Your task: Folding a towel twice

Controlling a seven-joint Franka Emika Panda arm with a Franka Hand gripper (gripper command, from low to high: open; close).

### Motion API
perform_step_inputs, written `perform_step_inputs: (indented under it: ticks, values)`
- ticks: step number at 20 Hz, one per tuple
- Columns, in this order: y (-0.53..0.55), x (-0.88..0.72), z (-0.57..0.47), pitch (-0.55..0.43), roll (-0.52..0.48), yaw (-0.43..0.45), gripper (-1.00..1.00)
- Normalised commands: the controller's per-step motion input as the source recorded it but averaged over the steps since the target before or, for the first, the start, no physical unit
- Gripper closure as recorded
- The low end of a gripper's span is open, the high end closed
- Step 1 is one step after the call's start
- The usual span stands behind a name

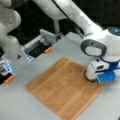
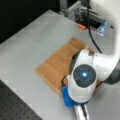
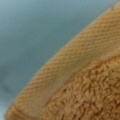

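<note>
Pressed close over towel (image 3: pixel 95 85) hem, soft and limp, flat unfolded on tabletop (image 1: pixel 22 105), best pinched at edge; pincer (image 1: pixel 93 79) state untellable.

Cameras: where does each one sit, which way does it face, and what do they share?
Front view: high, looking down across the grey table at the flat orange-brown terry cloth towel; the arm descends onto its right corner, jaws hidden.
Front view: high on the opposite side, looking down; the arm's wrist covers the towel's lower right.
Wrist view: pressed close, facing down at the towel's woven hem; no robot parts show.
Shared: towel and table in all three.
</note>
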Motion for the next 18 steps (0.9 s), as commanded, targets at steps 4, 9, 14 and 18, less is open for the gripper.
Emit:
perform_step_inputs:
  ticks: [4, 9, 14, 18]
  values:
    - [0.04, 0.09, -0.08, -0.006, -0.237, 0.019, 1.00]
    - [0.11, 0.09, -0.08, 0.011, -0.203, -0.005, 1.00]
    - [0.13, 0.12, -0.10, 0.033, -0.173, -0.042, 1.00]
    - [0.09, 0.11, -0.09, 0.045, -0.173, -0.061, 1.00]
